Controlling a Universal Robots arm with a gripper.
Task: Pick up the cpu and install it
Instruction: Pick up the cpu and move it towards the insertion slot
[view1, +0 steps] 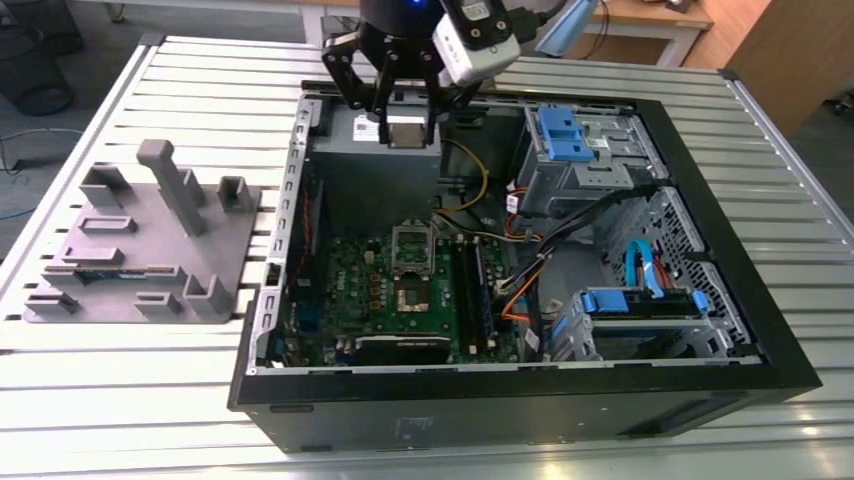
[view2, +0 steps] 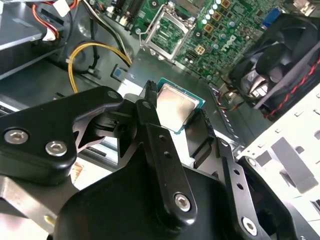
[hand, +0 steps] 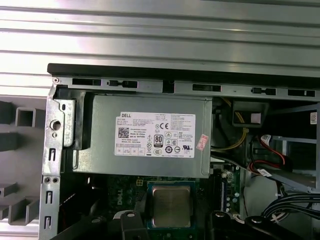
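Observation:
My gripper is shut on the cpu, a small square chip with a pale silvery top and a green edge. I hold it over the grey power supply at the far end of the open computer case. In both wrist views the cpu sits flat between my black fingers. The motherboard's open socket, with its metal frame raised, lies nearer the case's front. The second wrist view shows that socket beyond the chip.
A grey plastic block with upright posts stands outside the case at the exterior view's left. Blue drive cages, bundled cables and a black fan crowd the case. The case walls rise around the board.

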